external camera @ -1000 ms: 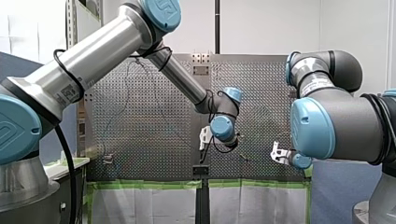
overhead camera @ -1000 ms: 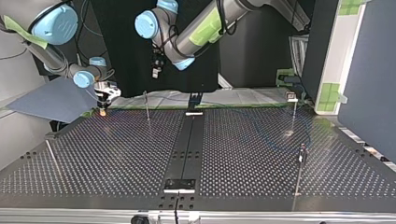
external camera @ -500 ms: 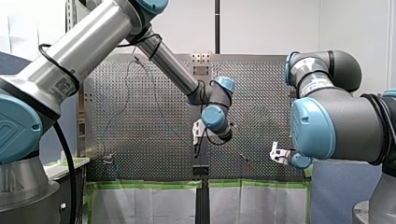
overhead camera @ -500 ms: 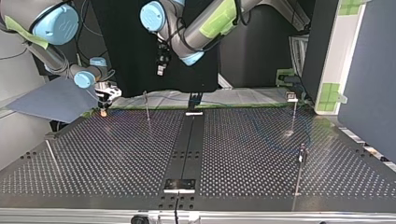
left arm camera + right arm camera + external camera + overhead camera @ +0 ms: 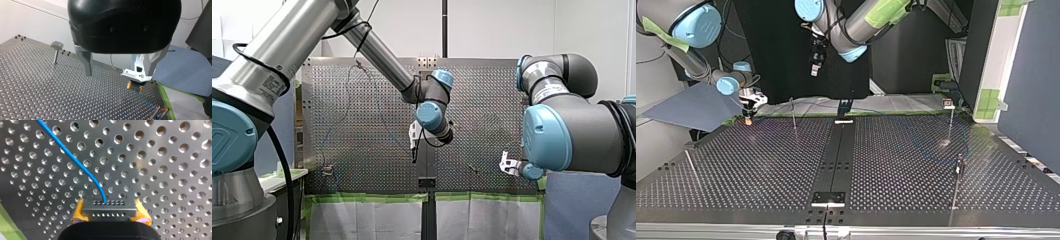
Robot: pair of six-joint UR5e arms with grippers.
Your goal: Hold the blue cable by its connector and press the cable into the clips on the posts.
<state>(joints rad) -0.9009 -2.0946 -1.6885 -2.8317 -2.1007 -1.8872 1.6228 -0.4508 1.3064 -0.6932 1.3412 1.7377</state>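
The grey connector point(image 5: 108, 207) sits between the yellow pads point(image 5: 78, 211) of my right gripper point(image 5: 109, 216), which is shut on it just above the perforated table point(image 5: 162, 170). The blue cable point(image 5: 72, 157) runs out of the connector across the holes. In the top view my right gripper point(image 5: 749, 114) hovers at the table's far left corner. My left gripper point(image 5: 814, 62) hangs high above the far edge, open and holding nothing. In the left wrist view its metal finger point(image 5: 87, 65) stands far from the connector point(image 5: 134, 85) and the cable point(image 5: 146, 100).
Thin posts stand on the table: one point(image 5: 793, 114) near my right gripper, two point(image 5: 951, 117) point(image 5: 959, 170) at the top view's right, and one point(image 5: 691, 167) at its left. A clip-topped post point(image 5: 56, 51) shows beside my left finger. A black rail point(image 5: 835, 155) runs down the middle.
My left arm has lifted its gripper higher and swung it toward the front view's left. My right gripper has stayed put, still holding the connector.
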